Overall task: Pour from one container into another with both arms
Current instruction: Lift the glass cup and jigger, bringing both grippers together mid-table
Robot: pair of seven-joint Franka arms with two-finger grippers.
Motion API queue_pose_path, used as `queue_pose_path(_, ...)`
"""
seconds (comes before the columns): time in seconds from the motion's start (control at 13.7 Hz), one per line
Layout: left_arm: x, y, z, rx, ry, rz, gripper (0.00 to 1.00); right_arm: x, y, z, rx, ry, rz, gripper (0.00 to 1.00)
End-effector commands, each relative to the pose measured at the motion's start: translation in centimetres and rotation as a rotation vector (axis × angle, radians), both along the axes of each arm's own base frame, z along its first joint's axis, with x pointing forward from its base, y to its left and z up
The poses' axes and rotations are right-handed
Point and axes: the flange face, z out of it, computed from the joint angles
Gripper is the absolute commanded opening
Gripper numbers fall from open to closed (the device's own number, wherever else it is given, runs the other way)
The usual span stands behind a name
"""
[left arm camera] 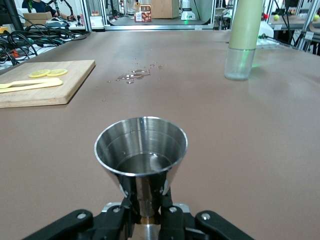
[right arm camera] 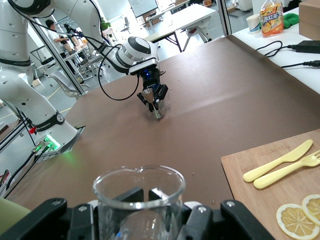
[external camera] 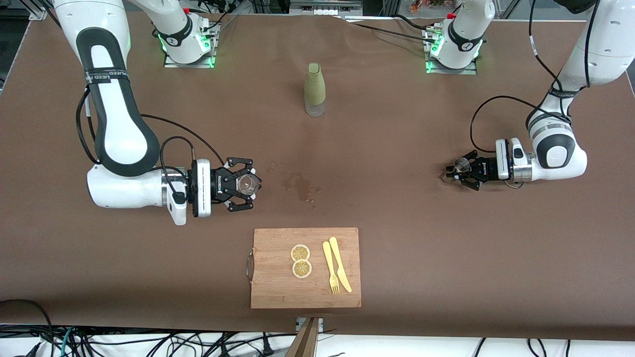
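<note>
My left gripper [external camera: 459, 171] is shut on the narrow waist of a steel jigger [external camera: 462, 164], upright and low over the table at the left arm's end. In the left wrist view the jigger [left arm camera: 141, 150] rises from the left gripper [left arm camera: 146, 192], and a little clear liquid shows in its cup. My right gripper [external camera: 246, 184] is shut on a clear glass beaker [external camera: 248, 184], upright at the right arm's end. The right wrist view shows the beaker [right arm camera: 139, 200] in the right gripper [right arm camera: 146, 196], and the jigger [right arm camera: 150, 100] farther off.
A green bottle [external camera: 315, 89] with a clear base stands between the two arm bases. A small wet patch [external camera: 300, 186] lies mid-table. Nearer the front camera lies a wooden cutting board [external camera: 278, 292] with two lemon slices [external camera: 300, 260], a yellow fork [external camera: 330, 267] and a yellow knife [external camera: 340, 263].
</note>
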Motion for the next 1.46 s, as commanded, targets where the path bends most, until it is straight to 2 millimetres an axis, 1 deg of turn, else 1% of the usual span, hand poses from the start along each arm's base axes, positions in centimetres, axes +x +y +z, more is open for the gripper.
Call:
queue_pose_path(0.0,0.9,-0.8,1.6,-0.025,0.041,0.033,0.00,-0.3,1.4,1.3,-0.025,-0.012,-0.022,0.08)
queue_pose_path(0.07,1.9,-1.8,2.2,-0.017,0.044,0.028,0.00,-0.5,2.1,1.3,-0.030,-0.019,-0.022,0.08)
queue_pose_path(0.15,3.0,-3.5,2.8,-0.015,0.039,0.025,0.00,-0.7,3.1,1.3,-0.038,-0.032,-0.025,0.08)
queue_pose_path(0.29,4.9,-6.2,4.0,0.011,0.010,0.025,0.00,-1.2,5.2,1.4,-0.054,-0.058,-0.028,0.08)
queue_pose_path(0.44,6.8,-10.1,5.6,0.044,-0.007,0.018,0.00,-1.9,7.6,1.8,-0.072,-0.075,-0.042,0.08)
queue_pose_path(0.51,7.3,-12.0,5.8,0.061,0.004,0.037,0.00,-2.3,8.5,1.8,-0.085,-0.067,-0.053,0.08)
queue_pose_path(0.66,7.8,-16.5,6.3,0.088,0.015,0.093,0.00,-2.7,10.0,1.8,-0.118,-0.089,-0.075,0.08)
queue_pose_path(0.8,7.7,-20.2,6.3,0.087,0.054,0.148,0.00,-3.6,12.1,1.5,-0.139,-0.115,-0.086,0.08)
queue_pose_path(0.95,8.1,-23.4,6.8,0.063,0.075,0.182,0.00,-4.6,14.2,1.6,-0.172,-0.106,-0.126,0.08)
queue_pose_path(1.02,7.8,-25.3,6.7,0.053,0.093,0.195,0.00,-5.0,15.2,1.7,-0.205,-0.122,-0.140,0.08)
queue_pose_path(1.17,7.3,-27.9,7.1,0.047,0.114,0.238,0.00,-5.7,16.7,1.9,-0.251,-0.121,-0.161,0.08)
queue_pose_path(1.32,7.1,-29.0,7.5,0.062,0.135,0.262,0.00,-6.7,18.5,1.7,-0.289,-0.130,-0.177,0.08)
queue_pose_path(1.39,7.0,-29.4,7.5,0.071,0.134,0.271,0.00,-7.1,19.3,1.9,-0.297,-0.142,-0.198,0.08)
